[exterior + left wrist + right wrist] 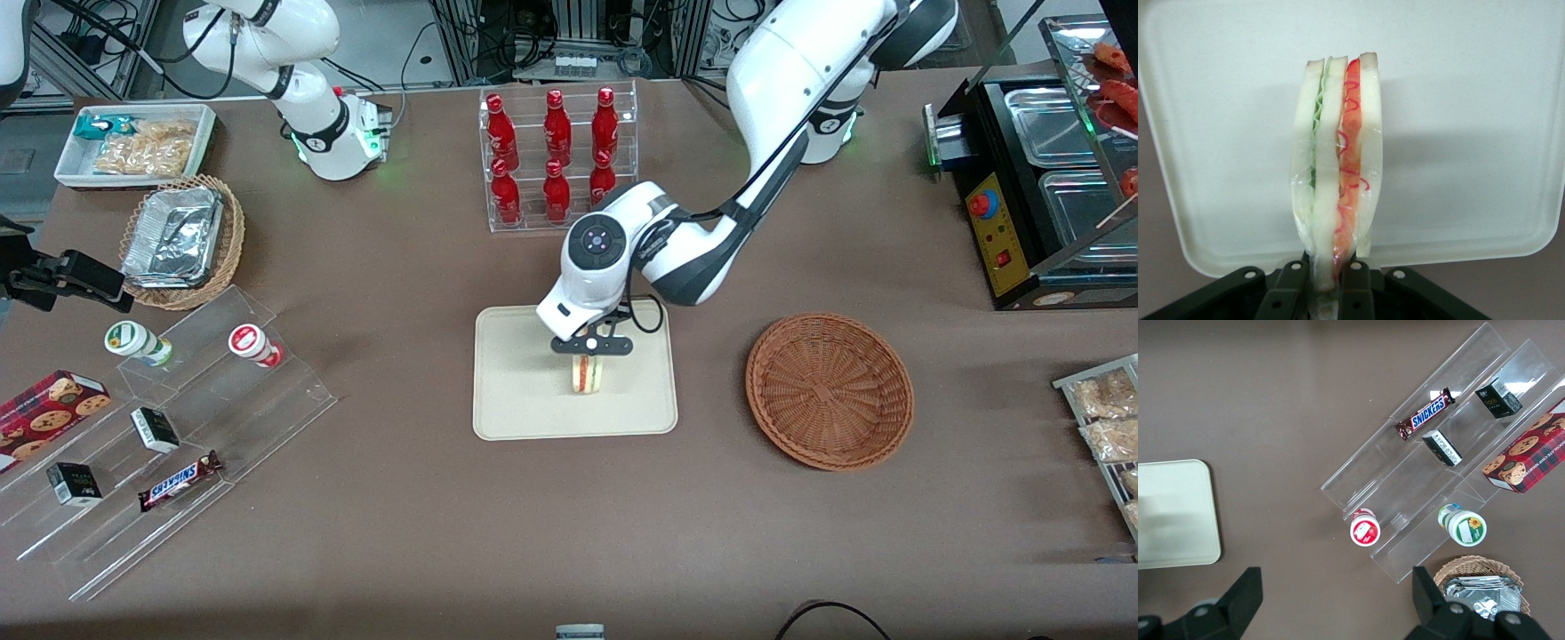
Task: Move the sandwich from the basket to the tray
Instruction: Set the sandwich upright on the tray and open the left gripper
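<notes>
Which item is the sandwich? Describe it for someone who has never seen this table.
Find the cream tray mid-table, nearer the front camera than the rack of red bottles. Above it the left arm's gripper has its jaws shut on the sandwich. It is the only pale bread wedge with red and green filling; the round brown basket beside the tray holds nothing.

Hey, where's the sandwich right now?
The sandwich is over the cream tray, held on edge in the left gripper, whose fingers are shut on it. The round basket sits empty beside the tray.
</notes>
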You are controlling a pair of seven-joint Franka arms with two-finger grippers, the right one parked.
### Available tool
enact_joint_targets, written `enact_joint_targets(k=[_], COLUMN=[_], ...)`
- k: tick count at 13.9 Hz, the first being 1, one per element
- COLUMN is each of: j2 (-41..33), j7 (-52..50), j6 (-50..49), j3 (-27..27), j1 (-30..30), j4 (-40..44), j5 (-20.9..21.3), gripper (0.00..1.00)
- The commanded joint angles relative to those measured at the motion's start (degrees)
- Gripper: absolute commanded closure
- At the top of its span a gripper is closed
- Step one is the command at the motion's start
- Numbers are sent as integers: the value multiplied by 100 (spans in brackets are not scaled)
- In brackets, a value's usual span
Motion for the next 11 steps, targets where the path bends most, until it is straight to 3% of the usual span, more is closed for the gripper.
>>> enact_joint_targets(k=[1, 2, 3, 4, 7, 11], j2=[428, 473, 447, 403, 44, -1098], j7=[-128, -372, -514, -533, -524, -245], j6=[-52, -52, -70, -87, -279, -1430], j3=[87, 87, 96, 174, 543, 1351], j1=[-96, -105, -97, -79, -61, 87], j4=[614, 738, 774, 774, 783, 704], j5=[159, 177, 177, 203, 247, 283], gripper=[69, 47, 17, 0, 0, 0])
